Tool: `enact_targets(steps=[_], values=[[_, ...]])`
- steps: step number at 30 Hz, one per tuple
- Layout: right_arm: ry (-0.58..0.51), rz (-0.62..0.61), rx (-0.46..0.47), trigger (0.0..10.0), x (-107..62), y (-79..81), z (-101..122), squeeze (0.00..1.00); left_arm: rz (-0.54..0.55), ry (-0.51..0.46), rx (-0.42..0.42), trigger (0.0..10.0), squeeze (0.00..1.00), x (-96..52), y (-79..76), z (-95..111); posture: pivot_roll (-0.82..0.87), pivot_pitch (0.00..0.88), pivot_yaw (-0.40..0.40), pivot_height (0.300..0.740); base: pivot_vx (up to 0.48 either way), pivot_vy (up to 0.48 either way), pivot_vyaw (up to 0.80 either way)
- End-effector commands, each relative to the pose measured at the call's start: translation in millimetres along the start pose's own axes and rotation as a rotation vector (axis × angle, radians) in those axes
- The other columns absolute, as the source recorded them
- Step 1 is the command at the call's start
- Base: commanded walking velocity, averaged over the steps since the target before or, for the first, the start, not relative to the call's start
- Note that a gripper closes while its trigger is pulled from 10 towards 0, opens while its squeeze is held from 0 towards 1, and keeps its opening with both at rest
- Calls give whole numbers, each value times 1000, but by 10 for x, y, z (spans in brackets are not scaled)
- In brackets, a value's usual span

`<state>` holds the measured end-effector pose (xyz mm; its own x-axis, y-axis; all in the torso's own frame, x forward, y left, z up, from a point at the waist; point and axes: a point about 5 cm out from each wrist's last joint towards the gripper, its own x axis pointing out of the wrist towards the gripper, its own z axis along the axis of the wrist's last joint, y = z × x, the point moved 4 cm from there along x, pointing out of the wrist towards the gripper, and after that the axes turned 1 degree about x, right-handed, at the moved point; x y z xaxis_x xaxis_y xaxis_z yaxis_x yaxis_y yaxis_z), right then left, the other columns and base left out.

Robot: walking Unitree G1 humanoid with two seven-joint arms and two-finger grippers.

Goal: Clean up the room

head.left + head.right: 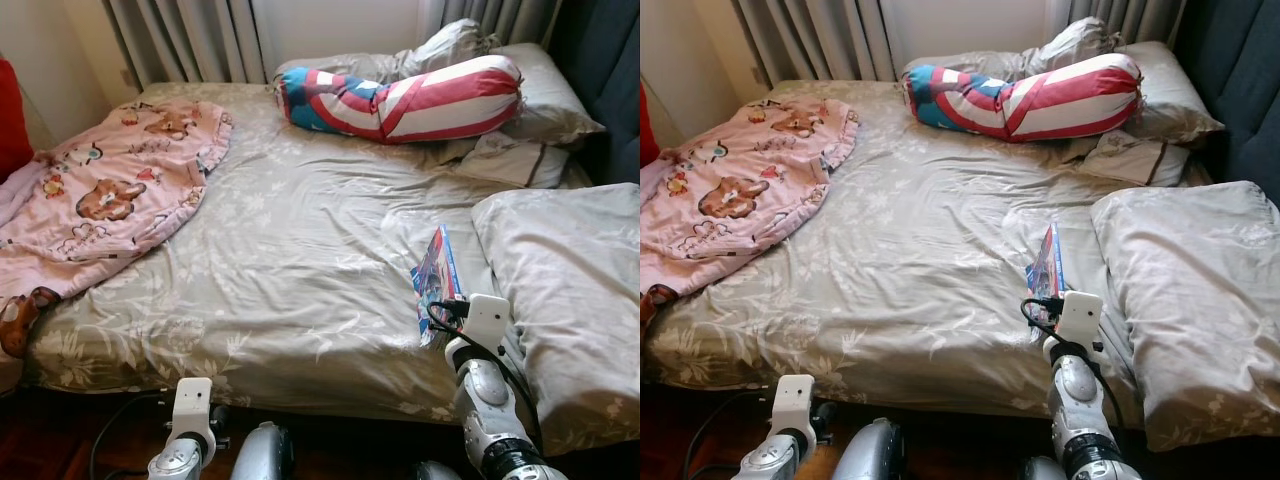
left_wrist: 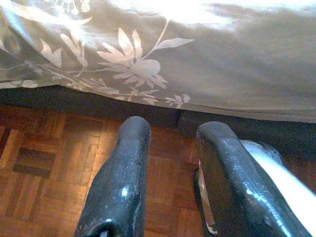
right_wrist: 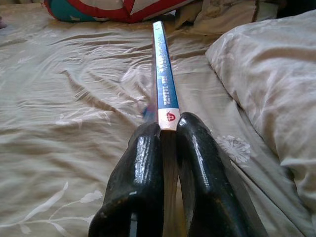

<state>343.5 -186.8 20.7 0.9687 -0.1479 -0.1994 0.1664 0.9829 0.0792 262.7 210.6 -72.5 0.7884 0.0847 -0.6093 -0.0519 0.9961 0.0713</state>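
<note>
On the bed: one book (image 1: pixel 438 272), one pink blanket (image 1: pixel 110 190), one striped bolster (image 1: pixel 410 98), three grey pillows: near (image 1: pixel 565 290), flat (image 1: pixel 515 158), back (image 1: pixel 545 95); two grippers

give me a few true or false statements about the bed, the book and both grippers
1. The right gripper is shut on the spine edge of the book. True.
2. The book lies flat on the pink blanket. False: it stands on edge on the grey sheet, beside the large pillow; the pink blanket lies at the bed's far left.
3. The left gripper holds a corner of the sheet. False: its fingers are apart and hold nothing, low over the wooden floor at the bed's edge.
4. A red, white and blue striped bolster lies at the far side of the bed. True.
</note>
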Motion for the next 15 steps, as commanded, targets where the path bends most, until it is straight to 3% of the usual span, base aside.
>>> enact_targets(steps=[1,15], values=[[-58,20,-6,10000,31,68,132,0,8,15,-2,10000,0,-8,38,-32,-12,20,32,636,0,0,0],[-53,30,-13,10000,24,84,114,0,-2,20,2,10000,0,-8,12,-44,-15,7,32,636,0,0,0]])
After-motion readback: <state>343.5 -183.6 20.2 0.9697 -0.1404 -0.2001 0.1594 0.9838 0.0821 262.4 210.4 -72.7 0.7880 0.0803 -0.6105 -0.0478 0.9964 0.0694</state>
